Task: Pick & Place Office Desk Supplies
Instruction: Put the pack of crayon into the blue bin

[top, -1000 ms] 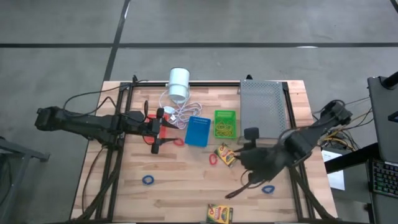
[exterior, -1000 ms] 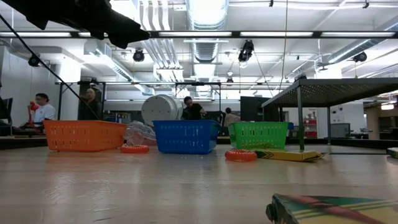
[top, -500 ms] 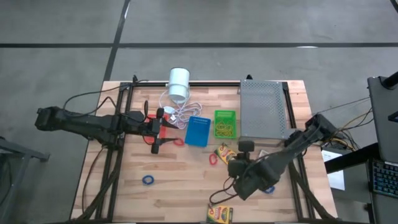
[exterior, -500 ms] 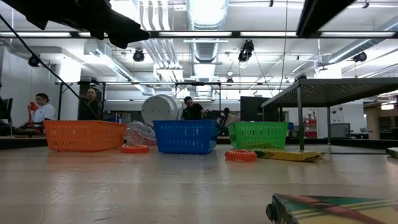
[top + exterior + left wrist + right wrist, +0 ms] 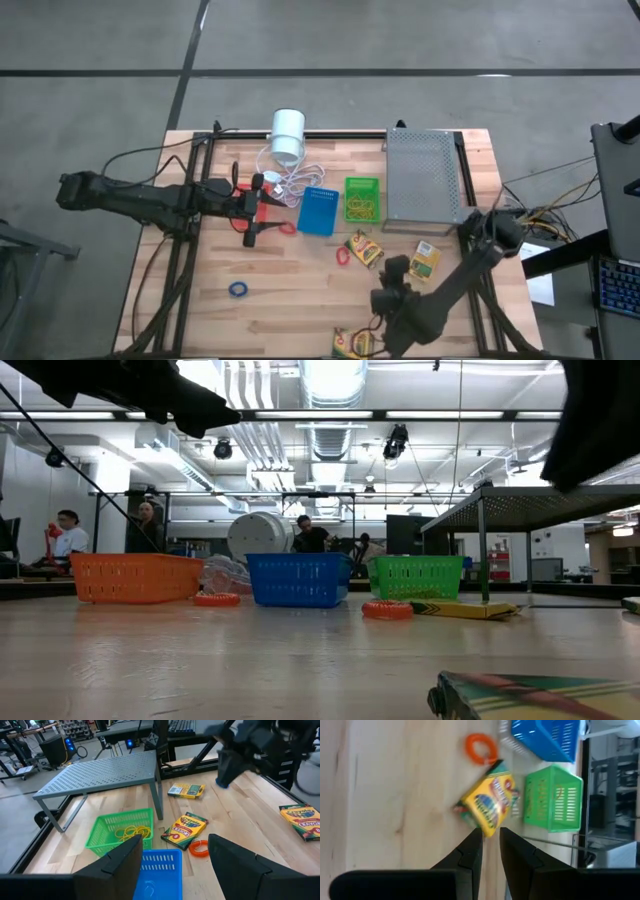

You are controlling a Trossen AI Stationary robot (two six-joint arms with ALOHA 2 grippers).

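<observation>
Three crayon boxes are seen loose on the table point(image 5: 200, 320): one crayon box point(image 5: 364, 249) at about 6 o'clock of the green basket point(image 5: 362, 198), a second crayon box point(image 5: 424, 262) at 3 o'clock of the first, and a third crayon box point(image 5: 352, 344) at the near table edge, partly under the right arm. The green basket already holds yellow rubber bands; the blue basket point(image 5: 318, 211), at 9 o'clock of it, appears empty, and the red-orange basket point(image 5: 136, 577) is largely hidden under the left gripper in the high view. A red rubber band point(image 5: 342, 256), another red band point(image 5: 287, 227) and a blue rubber band point(image 5: 238, 289) lie unsorted on the wood. The task is judged to be at an early stage, with most supplies not yet placed. The right gripper point(image 5: 489, 851) is narrowed to a slim gap with nothing visibly between its fingers, positioned over the near table edge at roughly 6 o'clock of the first crayon box. The left gripper point(image 5: 172, 865) is spread wide and empty over the red-orange basket. Compared with a second ago, the right arm has swung toward the near edge and the second crayon box, then hidden beneath it, is now exposed; the blue band that lay by that arm is no longer visible in the high view. The left arm is unchanged.
</observation>
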